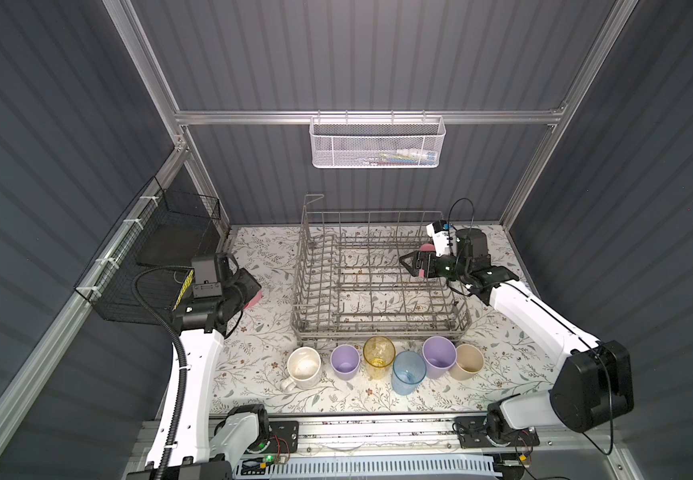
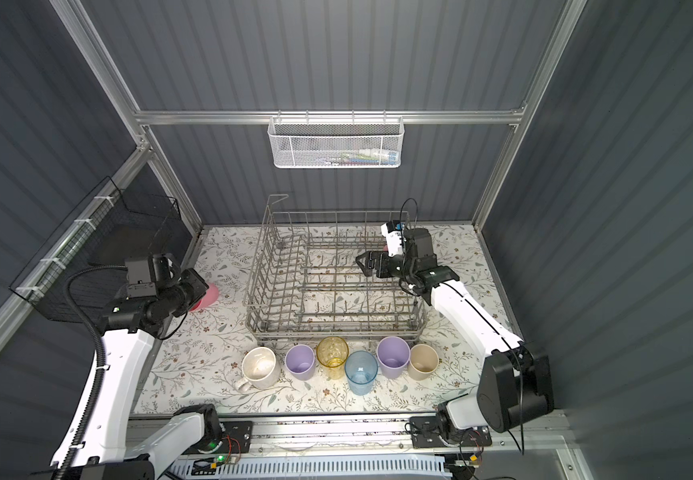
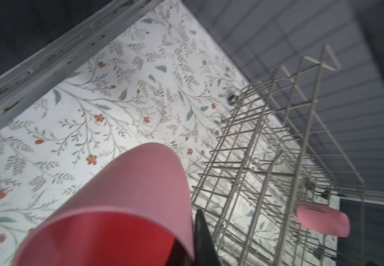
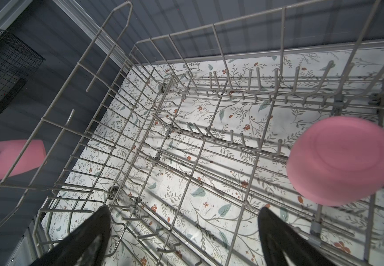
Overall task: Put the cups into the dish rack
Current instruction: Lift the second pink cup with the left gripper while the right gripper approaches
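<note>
- Far left first: the left fingers (image 3: pixel 201 232) are clenched on a pink cup (image 2: pixel 211 296), gripped at the rim end; it looks lifted off the floral worktop (image 1: pixel 261 249), just left of the dish rack (image 1: pixel 378 324).
- The bit that matters imo: the rack lies straight to the right of that cup, with its raised left wall in between. The cup's long axis runs out along the fingers, base pointing away and mouth back toward the wrist; so I'd guess it has to clear the wall and tip mouth-down onto the tines.
- The rack's left and middle rows look bare; that's the side this arm is nearer to.
- Near edge, outside the rack, a row stands mouth-up: cream mug (image 1: pixel 304 365), lilac cup (image 1: pixel 345 360), yellow tumbler (image 1: pixel 378 352), blue tumbler (image 1: pixel 409 372), other lilac cup (image 1: pixel 439 356), beige cup (image 1: pixel 467 361); none loaded yet.
- Right side: the right fingers (image 4: pixel 87 237) are spread wide with nothing between them, hanging over the rack's far right part; a second pink cup (image 4: pixel 345 161) sits bottom-up in the rack just beside them.
- That free arm is the nearer one for the beige end of the row.
</note>
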Robot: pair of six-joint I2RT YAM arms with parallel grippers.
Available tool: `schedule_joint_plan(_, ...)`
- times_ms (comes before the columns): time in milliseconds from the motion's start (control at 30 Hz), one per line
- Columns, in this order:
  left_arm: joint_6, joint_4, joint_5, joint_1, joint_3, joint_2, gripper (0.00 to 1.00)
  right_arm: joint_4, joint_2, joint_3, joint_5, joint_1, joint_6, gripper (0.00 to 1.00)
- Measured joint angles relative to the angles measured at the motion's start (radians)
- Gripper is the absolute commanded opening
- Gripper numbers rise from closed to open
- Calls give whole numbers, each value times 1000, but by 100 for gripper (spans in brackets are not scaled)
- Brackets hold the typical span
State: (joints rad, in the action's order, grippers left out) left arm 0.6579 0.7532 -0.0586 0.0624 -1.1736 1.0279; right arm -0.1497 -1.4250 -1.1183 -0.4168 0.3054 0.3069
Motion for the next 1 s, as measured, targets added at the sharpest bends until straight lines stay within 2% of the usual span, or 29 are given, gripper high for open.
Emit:
schedule_joint_plan(333,-3,-188,-148,0,-78,14,0,-9,15,-16,-3,0,27,99)
schedule_joint_plan(533,37,-459,-321,0,-71,2,0,6,68,-16,-48,-2,54,99)
schedule_joint_plan(700,124,-732,-486,-9,-39,30,0,106,82,-11,-177,-4,106,99)
schedule_joint_plan(800,152,-850,-550,-51,-24,80,0,206,79,2,-285,-5,166,99)
schedule_joint_plan(1000,151,-981,-637,-237,-18,196,0,524,29,53,-462,-6,391,99)
